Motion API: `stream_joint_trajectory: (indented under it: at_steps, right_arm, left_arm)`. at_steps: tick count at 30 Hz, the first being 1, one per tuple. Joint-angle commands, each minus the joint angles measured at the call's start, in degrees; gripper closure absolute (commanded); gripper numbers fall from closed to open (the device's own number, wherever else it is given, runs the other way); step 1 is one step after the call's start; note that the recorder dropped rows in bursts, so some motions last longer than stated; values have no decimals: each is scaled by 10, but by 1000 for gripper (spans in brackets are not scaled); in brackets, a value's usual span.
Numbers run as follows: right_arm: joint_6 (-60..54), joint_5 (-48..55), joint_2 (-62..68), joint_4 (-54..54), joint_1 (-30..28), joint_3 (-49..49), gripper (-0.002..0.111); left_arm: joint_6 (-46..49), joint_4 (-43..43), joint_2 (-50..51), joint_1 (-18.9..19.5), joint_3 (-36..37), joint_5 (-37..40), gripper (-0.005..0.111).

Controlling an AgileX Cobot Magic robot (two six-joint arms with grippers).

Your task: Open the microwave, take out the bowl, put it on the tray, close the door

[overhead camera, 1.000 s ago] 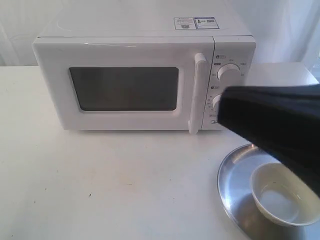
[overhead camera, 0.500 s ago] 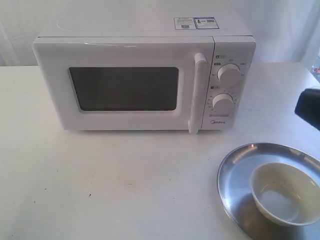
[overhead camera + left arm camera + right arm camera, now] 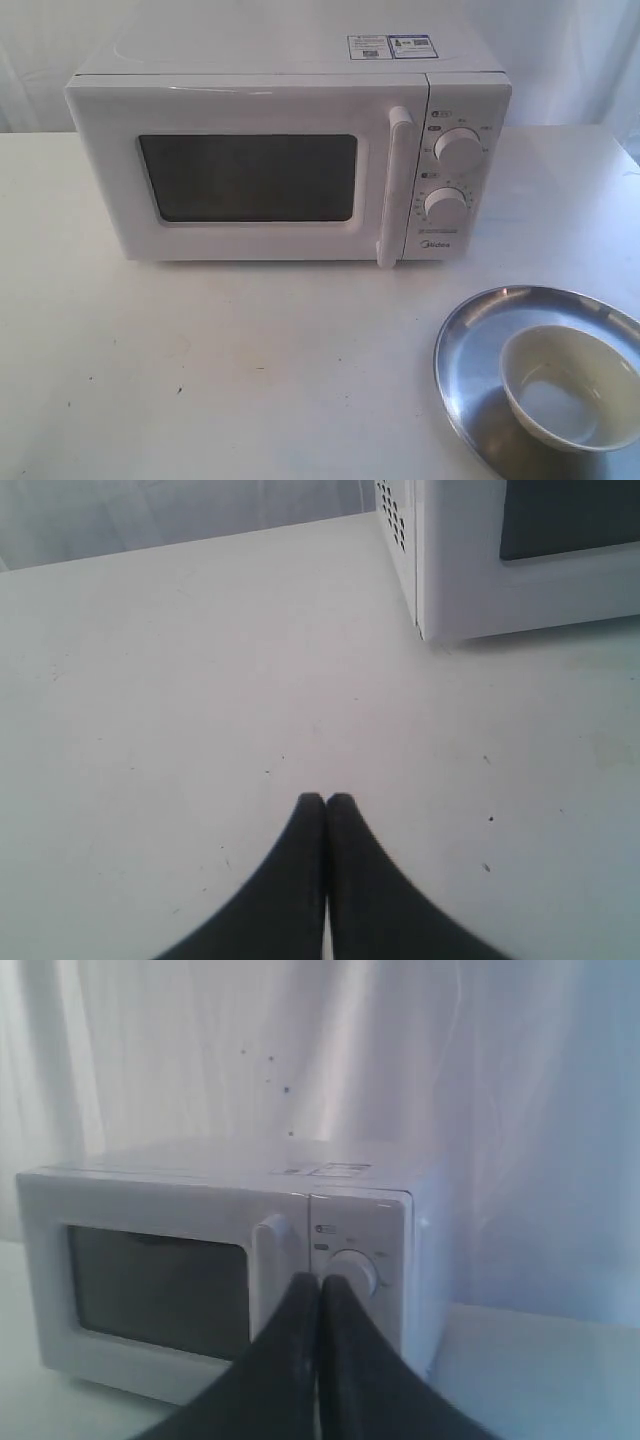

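microwave (image 3: 290, 160): set by the far edge of the bench (image 3: 250, 360), door (image 3: 250, 175) shut | bowl (image 3: 565, 385): seen sitting in the tray (image 3: 470, 340) — at the near right corner | left gripper (image 3: 326, 800): fingers pressed together, nothing held — bench seen past it | right gripper (image 3: 319, 1282): fingers pressed together, nothing held, pointed at the microwave

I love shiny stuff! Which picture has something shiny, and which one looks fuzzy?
Exterior view: the tray gleams with bright reflections around the bowl. Right wrist view: bluish and soft, the microwave fuzzy, the right tool a dark blur. Left wrist view: even light, left tool dark.
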Motion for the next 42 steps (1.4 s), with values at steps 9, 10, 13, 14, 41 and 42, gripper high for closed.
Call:
stream_joint_trajectory:
  at_steps: [9, 10, 13, 14, 41, 42]
  right_arm:
    - [7, -197, -5, -8, -319, 83, 108]
    - [7, -217, -5, -8, -344, 92, 108]
    - [7, -249, -5, -5, -400, 108, 108]
    - [7, -251, -5, -2, -408, 108, 108]
    - [-754, -214, -5, 745, -415, 108, 108]
    - [-758, -218, -5, 752, -415, 108, 108]
  left_arm:
    - [-4, -2, -1, 0, -1, -1, 107]
    - [-4, -2, -1, 0, -1, -1, 107]
    - [-4, -2, -1, 0, -1, -1, 107]
    - [-4, -2, -1, 0, -1, -1, 107]
    - [-4, -2, -1, 0, -1, -1, 107]
    - [-4, -2, -1, 0, -1, -1, 107]
